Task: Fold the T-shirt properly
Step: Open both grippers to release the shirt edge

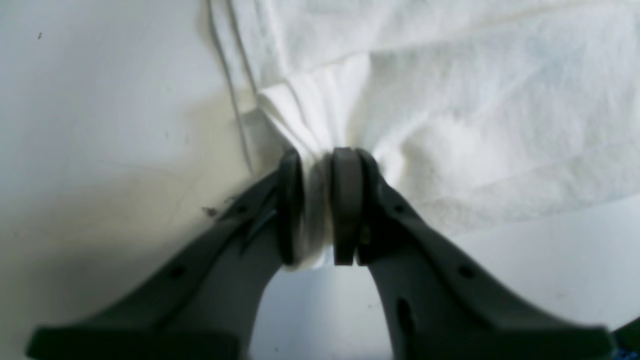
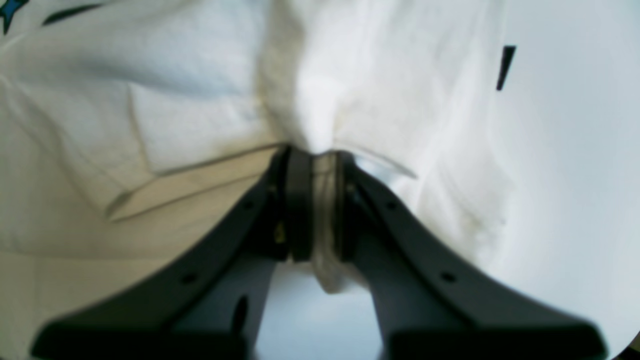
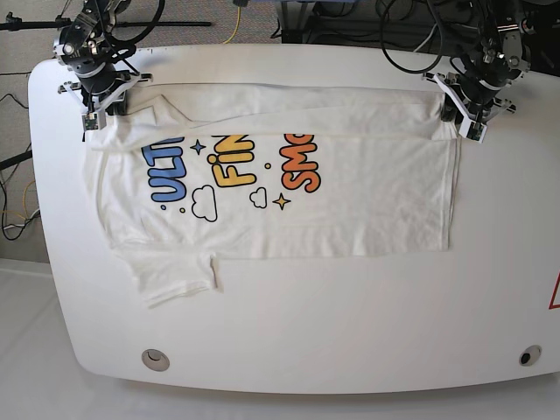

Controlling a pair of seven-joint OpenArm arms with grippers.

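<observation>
The white T-shirt [image 3: 289,192] lies printed side up across the table, neck toward the left, with blue, yellow and orange lettering showing. Its far long edge is turned over toward the middle. My left gripper [image 1: 317,160] is shut on a bunched wad of the shirt's cloth [image 1: 320,115]; in the base view this gripper [image 3: 457,118] sits at the shirt's far right corner. My right gripper [image 2: 316,156] is shut on a fold of the shirt [image 2: 320,100]; in the base view it [image 3: 99,109] holds the far left corner near a sleeve.
The white table [image 3: 306,324] has round holes near its front corners [image 3: 156,357] [image 3: 525,356]. Cables and arm bases crowd the back edge. One sleeve [image 3: 175,280] sticks out at the shirt's front left. A short black mark [image 2: 505,67] lies on the table.
</observation>
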